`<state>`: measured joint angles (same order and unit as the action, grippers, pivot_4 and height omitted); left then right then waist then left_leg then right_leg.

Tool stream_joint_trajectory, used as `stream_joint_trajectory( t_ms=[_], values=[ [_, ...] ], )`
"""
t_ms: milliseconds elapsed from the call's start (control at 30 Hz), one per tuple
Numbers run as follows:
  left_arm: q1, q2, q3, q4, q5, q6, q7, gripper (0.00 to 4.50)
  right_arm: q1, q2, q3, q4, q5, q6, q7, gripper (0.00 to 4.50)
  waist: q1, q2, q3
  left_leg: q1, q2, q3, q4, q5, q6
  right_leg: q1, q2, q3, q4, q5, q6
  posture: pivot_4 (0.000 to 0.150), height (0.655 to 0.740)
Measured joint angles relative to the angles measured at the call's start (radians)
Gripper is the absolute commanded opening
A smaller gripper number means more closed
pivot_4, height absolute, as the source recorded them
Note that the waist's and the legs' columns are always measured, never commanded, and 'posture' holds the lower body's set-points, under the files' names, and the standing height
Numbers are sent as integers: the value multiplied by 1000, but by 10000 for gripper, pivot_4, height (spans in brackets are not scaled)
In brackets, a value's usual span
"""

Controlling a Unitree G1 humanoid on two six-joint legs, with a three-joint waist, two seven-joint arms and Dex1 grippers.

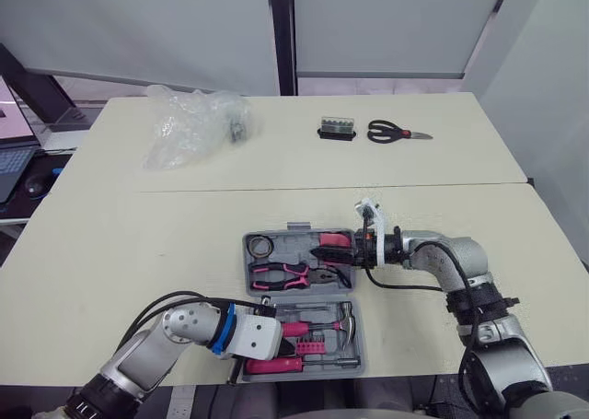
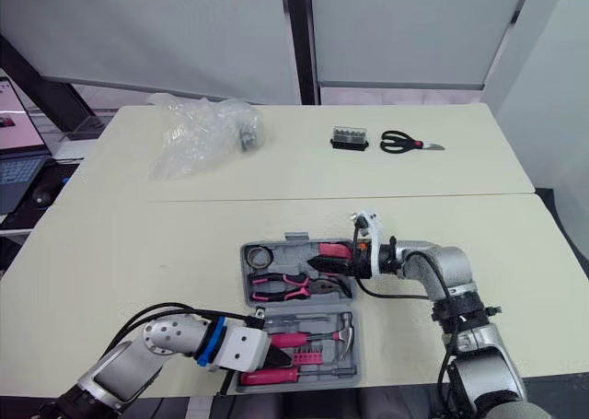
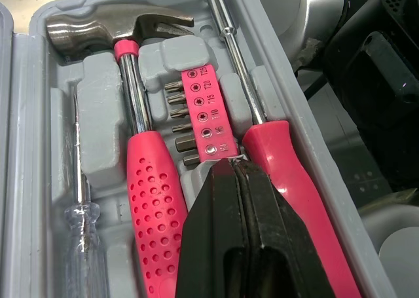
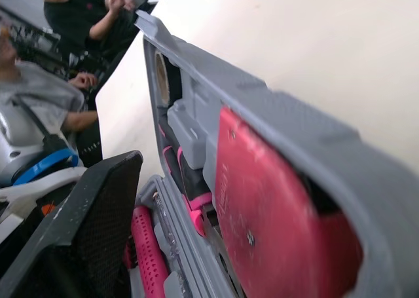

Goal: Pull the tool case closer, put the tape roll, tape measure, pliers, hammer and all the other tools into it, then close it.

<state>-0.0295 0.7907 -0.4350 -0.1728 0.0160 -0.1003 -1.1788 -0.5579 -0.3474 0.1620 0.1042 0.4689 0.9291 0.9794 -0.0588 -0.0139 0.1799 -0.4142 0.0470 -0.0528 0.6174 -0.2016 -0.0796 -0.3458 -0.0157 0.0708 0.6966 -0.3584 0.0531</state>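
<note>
The left arm comes in low from the near desk [image 1: 138,244] edge, elbow bent and forearm angled toward the near half of the open case [image 1: 360,341]. Its left end effector [image 3: 237,164] is narrow, the two black fingers [image 3: 216,219] pressed together with nothing between them. The tips sit over the near end of the bit strip [image 3: 203,111]. The hammer [image 3: 149,193], with its dotted pink grip, lies just to one side of the tips, and the red screwdriver [image 3: 288,173] just to the other. Both are seated in their moulded slots. A clear-handled screwdriver [image 3: 82,226] lies beyond the hammer, by the case wall. Black print on the strip reads T25, T20 and T15; the marks below those are too small to be sure of.

The right arm is folded sharply at the elbow, with the forearm lying level across the desk and pointing at the far half of the case. The right end effector [image 1: 342,251] is at that half's end wall, right by the pink tape measure [image 4: 275,226], which sits in its pocket. It is wide open. Past the tape measure from it lie the pliers [image 1: 293,273], and farther along is the tape roll [image 1: 262,247], both in the case.

Well beyond both arms, scissors [image 1: 396,133] and a plastic bag [image 1: 189,124] lie on the far desk.
</note>
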Motion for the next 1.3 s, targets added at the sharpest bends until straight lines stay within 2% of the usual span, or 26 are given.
stream_joint_trajectory(
  t_ms=[167, 367, 600, 800, 967, 1133, 1200, 1300],
  values=[
    [31, -3, 18, -13, -16, 13, 23, 0, 13, -107, 67, -113, -25, -92, 78, 44570, 1, 0, 0, 0, 0, 0, 0, 0, 0, 0, 0, 0, 0, 0, 0, 1500, 7400],
    [144, 22, 97, -99, -95, 107, 54, 0, 56, -147, 80, -201, -20, -114, 99, 44570, 0, -1, 1, -2, 1, 0, -2, 0, 0, -4, 0, 0, 0, 0, 0, 1500, 7400],
    [391, 134, 340, -276, -325, 309, 53, 0, 102, -243, 73, -369, 5, -115, 120, 44570, 5, -3, 5, -3, 1, 0, -4, 0, 0, -5, -1, 0, 0, -1, -1, 1500, 7400],
    [497, 150, 477, -243, -350, 319, 55, 0, 161, -342, 76, -507, 25, -143, 169, 44570, 9, -5, 6, -3, 0, 0, -3, 0, 0, -5, -1, 0, -1, -1, -1, 1500, 7400],
    [609, 150, 605, -190, -369, 331, 51, 0, 266, -529, 58, -653, 27, -193, 249, 44570, 15, -5, 7, -3, 0, 1, -5, 0, 0, -5, -2, -1, -2, -1, -2, 1500, 7400],
    [592, 122, 682, -88, -362, 332, 94, 0, 368, -714, 0, -701, 26, -258, 345, 44570, 26, -7, 7, -2, 1, 1, -4, 0, 0, -5, -2, -1, -3, -1, -2, 1500, 7400],
    [573, 111, 686, -85, -358, 332, 110, 0, 383, -726, -4, -693, 13, -291, 350, 44570, 25, -8, 6, -2, 1, 1, -4, 0, -1, -4, -2, 0, -3, -1, -2, 1500, 7400],
    [542, 98, 684, -90, -345, 335, 137, 0, 381, -711, 30, -629, -99, -392, 308, 44570, 25, -10, 6, -2, 1, 1, -4, 1, -1, -5, -2, 0, -4, -1, -2, 1500, 7400]
  ],
)
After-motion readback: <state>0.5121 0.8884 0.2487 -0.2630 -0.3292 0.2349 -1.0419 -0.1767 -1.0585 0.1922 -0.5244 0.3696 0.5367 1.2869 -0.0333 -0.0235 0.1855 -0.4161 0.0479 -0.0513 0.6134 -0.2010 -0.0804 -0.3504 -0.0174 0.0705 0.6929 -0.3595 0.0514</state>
